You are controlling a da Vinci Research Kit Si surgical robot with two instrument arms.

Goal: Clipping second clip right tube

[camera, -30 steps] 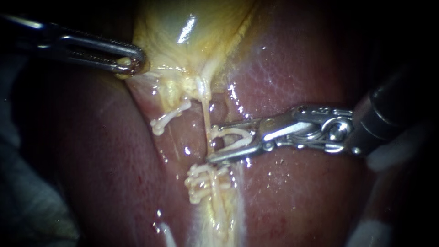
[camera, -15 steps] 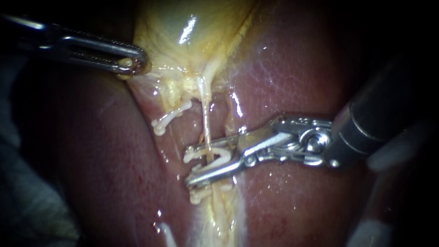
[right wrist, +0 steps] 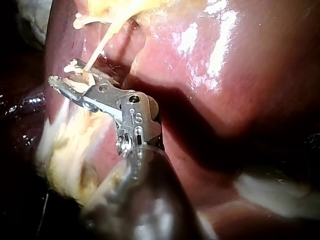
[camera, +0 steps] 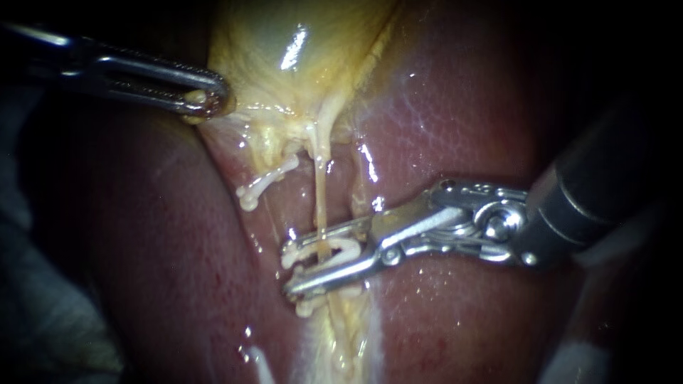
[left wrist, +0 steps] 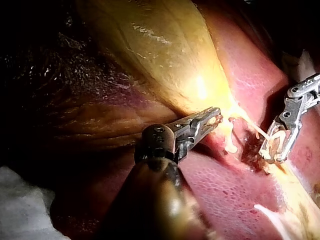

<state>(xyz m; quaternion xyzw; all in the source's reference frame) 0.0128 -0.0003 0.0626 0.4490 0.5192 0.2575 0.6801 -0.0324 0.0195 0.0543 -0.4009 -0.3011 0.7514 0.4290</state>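
Left instrument point(camera: 208, 99): clenched on the edge of the gallbladder point(camera: 284, 43), holding it up and away, so that the strands beyond its tips stand taut.
Side clip point(camera: 265, 185): on a short stump, between the two instruments and apart from both.
Right tube point(camera: 320, 206): a thin pale strand running from the gallbladder down into the right instrument's jaws, crossing them nearly square.
New clip point(camera: 320, 250): white, seated between those jaws with the tube inside it.
Low clip point(camera: 304, 307): on the same tube, just under the lower jaw.
Right instrument point(camera: 287, 270): jaws narrowed and grasping the new clip from both sides. We judge the squeeze under way, but we cannot see whether the clip has latched.
Liver point(camera: 462, 107): under the shaft and the lower jaw, close beneath.
Doing it well: we hold the jaws square to the tube and check that both tips show past it. We leave a bare stretch above the low clip, press until the clip locks, and do not drag the tube sideways or dig into the liver.
Risk: a skewed bite could catch only part of the tube.
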